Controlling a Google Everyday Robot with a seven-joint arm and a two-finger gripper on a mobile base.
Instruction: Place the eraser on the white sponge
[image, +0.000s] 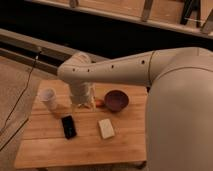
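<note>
The black eraser (68, 126) lies flat on the wooden table (45, 150), left of centre. The white sponge (105, 128) lies flat to its right, a short gap between them. My gripper (84, 104) hangs from the white arm above the table, behind and between the two, well above the eraser's height. It holds nothing that I can see.
A white cup (48, 97) stands at the table's back left. A dark red bowl (116, 100) sits at the back right, with a small orange thing (100, 103) next to it. My white arm and body fill the right side. A black cable (22, 95) runs along the floor at left.
</note>
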